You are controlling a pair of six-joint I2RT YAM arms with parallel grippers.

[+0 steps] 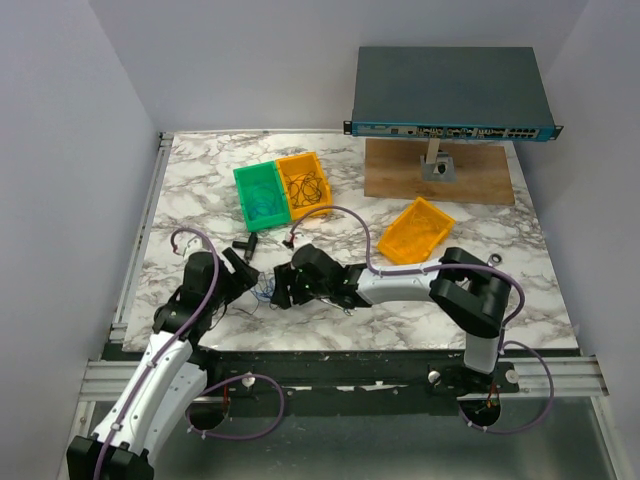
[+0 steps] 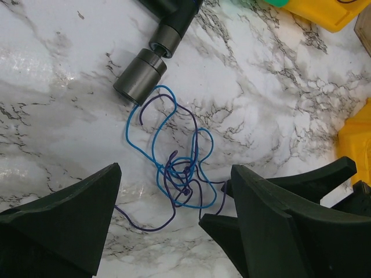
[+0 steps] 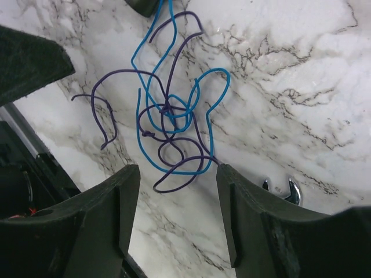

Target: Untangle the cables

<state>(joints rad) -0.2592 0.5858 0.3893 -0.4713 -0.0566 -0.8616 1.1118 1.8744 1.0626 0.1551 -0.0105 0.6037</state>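
Thin blue and purple cables lie in one loose tangle on the marble table, also seen in the right wrist view as cables and, small, from above as cables. My left gripper is open, low over the table, its fingers either side of the knot without touching it. My right gripper is open too and faces the tangle from the other side. A purple strand runs up to its right fingertip. Nothing is held. From above, the left gripper and right gripper almost meet.
A black tool with a grey cylindrical head lies just beyond the tangle. A chrome wrench end shows by my right finger. Behind stand a green bin, an orange bin with dark wires, a tipped yellow bin and a network switch on a wooden stand.
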